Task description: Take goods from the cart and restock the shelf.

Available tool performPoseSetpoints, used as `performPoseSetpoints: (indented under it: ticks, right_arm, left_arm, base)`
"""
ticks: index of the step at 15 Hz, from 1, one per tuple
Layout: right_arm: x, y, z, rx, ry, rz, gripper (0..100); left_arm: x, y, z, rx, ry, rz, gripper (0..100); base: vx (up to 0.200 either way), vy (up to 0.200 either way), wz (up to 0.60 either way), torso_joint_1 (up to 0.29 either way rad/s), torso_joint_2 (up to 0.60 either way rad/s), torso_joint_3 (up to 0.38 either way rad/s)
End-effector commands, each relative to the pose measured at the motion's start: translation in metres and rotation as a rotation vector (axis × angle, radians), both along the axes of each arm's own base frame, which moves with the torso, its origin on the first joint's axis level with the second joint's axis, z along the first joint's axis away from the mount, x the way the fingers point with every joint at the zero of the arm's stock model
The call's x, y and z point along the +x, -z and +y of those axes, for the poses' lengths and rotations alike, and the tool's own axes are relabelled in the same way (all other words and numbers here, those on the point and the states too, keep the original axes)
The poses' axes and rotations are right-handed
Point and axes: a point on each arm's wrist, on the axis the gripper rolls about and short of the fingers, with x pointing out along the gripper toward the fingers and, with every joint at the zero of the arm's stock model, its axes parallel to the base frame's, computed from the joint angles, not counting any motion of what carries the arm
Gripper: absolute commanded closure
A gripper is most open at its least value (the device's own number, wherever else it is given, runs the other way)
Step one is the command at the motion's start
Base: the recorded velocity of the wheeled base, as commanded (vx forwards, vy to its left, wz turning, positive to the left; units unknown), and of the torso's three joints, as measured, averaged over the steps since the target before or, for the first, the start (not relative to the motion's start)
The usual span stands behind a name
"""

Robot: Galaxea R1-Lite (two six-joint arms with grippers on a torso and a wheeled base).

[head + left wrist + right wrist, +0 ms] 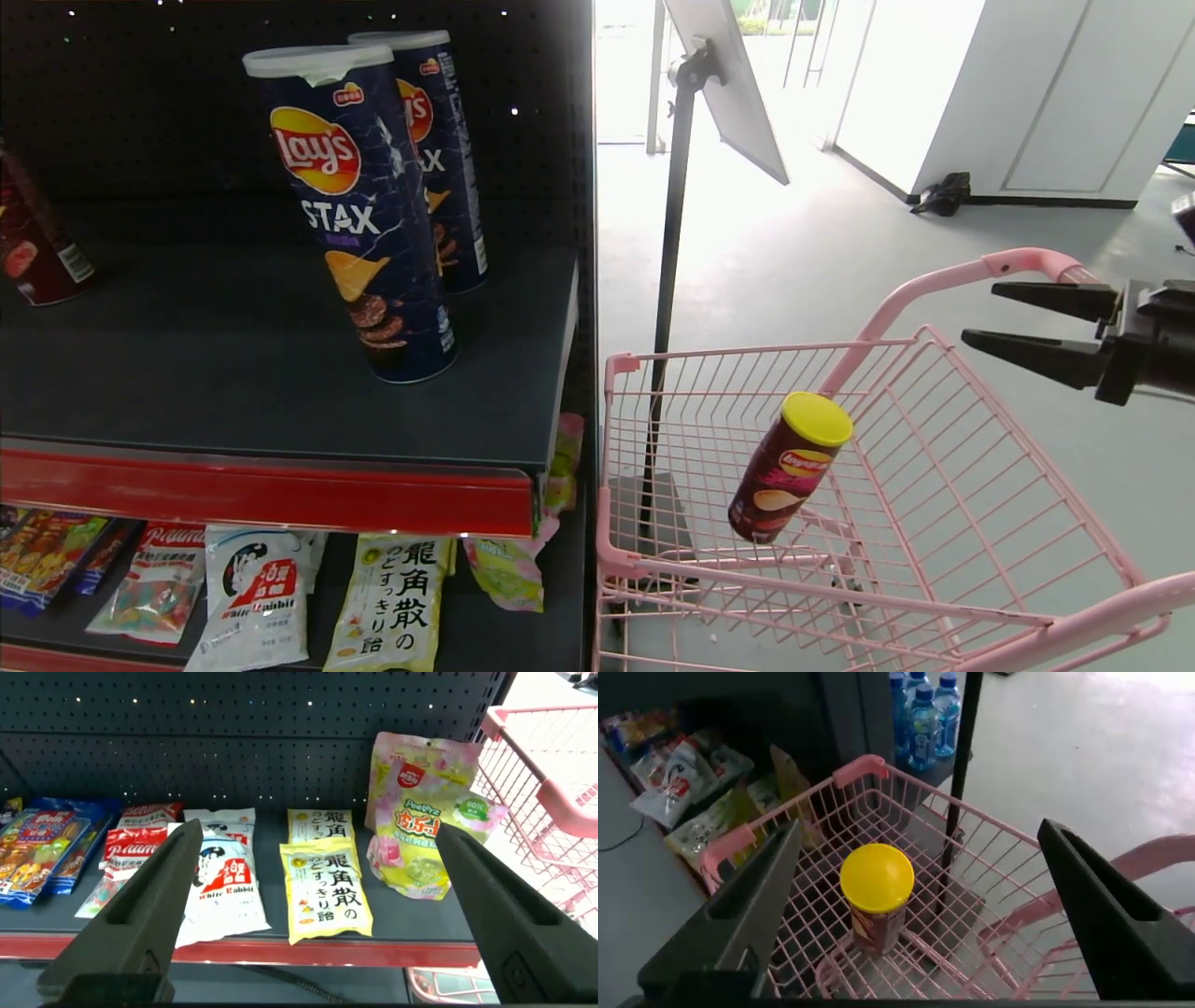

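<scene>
A dark red chip can with a yellow lid (784,467) (876,891) leans inside the pink cart (990,467) (878,770). My right gripper (980,313) (917,831) hangs open above the cart, near its handle, with the can below and between the fingers and nothing held. On the dark upper shelf (233,373) stand two tall blue chip cans (359,215), one behind the other. My left gripper (318,829) is open and empty, facing the lower shelf (280,947) of snack bags.
A red can (33,247) stands at the upper shelf's left edge. Snack bags (392,597) (327,882) lie on the lower shelf, with a green pouch (420,812) nearest the cart. A sign stand's black pole (667,280) rises between shelf and cart. Water bottles (924,714) stand beyond the cart.
</scene>
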Motion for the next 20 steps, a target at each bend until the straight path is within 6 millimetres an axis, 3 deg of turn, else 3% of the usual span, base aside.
performPoseSetpoints:
  ticks: [1, 4, 12, 20]
  right_arm:
    - [0.039, 0.056, -0.019, 0.018, -0.055, 0.128, 0]
    - [0.050, 0.077, -0.021, 0.016, -0.092, 0.158, 0]
    - [0.066, 0.135, 0.003, 0.015, -0.200, 0.290, 0]
    - [0.091, 0.168, 0.016, -0.038, -0.247, 0.305, 0]
  left_arm:
    - [0.000, 0.000, 0.000, 0.000, 0.000, 0.001, 0]
    - [0.000, 0.000, 0.000, 0.000, 0.000, 0.000, 0]
    - [0.000, 0.000, 0.000, 0.000, 0.000, 0.000, 0]
    - [0.000, 0.000, 0.000, 0.000, 0.000, 0.000, 0]
  base:
    - [0.000, 0.000, 0.00, 0.000, 0.00, 0.000]
    - [0.000, 0.000, 0.00, 0.000, 0.00, 0.000]
    - [0.000, 0.000, 0.00, 0.000, 0.00, 0.000]
    - [0.000, 0.000, 0.00, 0.000, 0.00, 0.000]
